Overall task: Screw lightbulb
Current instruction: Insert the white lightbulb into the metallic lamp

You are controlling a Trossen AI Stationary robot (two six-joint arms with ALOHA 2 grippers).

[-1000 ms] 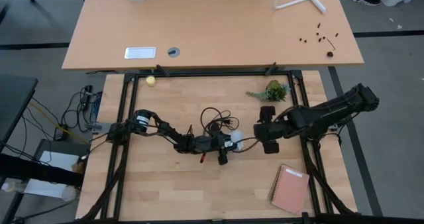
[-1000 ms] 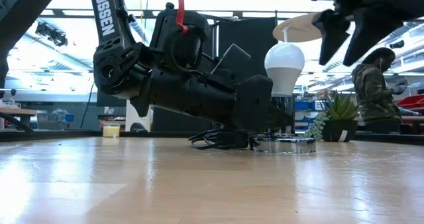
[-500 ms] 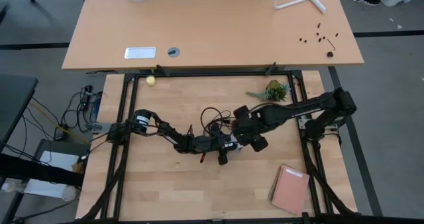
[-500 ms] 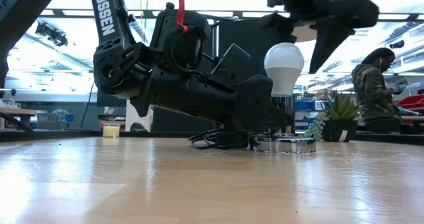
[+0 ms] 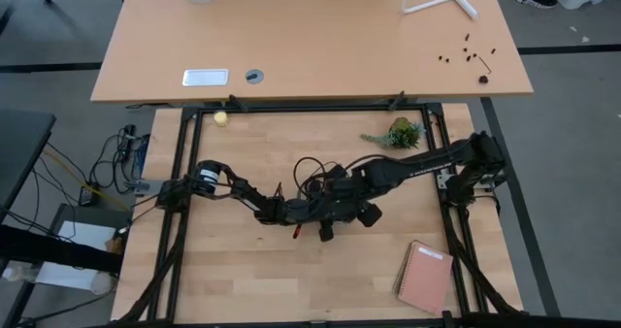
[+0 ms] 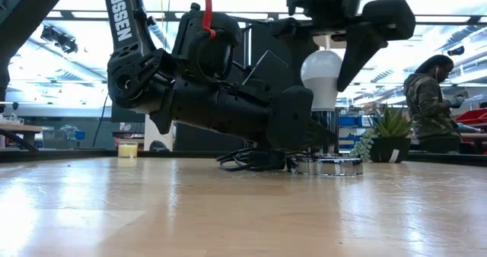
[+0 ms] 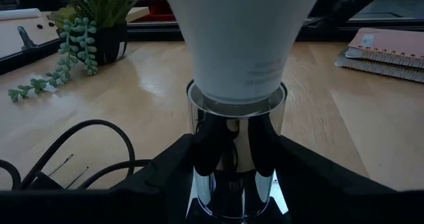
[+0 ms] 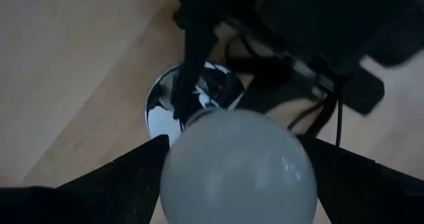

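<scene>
Change: the right end effector (image 6: 340, 55) is being seen over the lightbulb (image 6: 323, 68), having been brought in from well off to the right a second ago.
Meaning: the twisting step is judged as about to be started.
Right end effector: fingers are being held wide, one either side of the bulb's dome, not yet closed.
Left end effector (image 7: 232, 159): the chrome socket (image 7: 236, 154) is being gripped and steadied, unchanged.
Lightbulb: it is being kept upright in the socket, mid-table (image 5: 223, 279).
Containers: only the socket, with the bulb's base being seated in it.
</scene>
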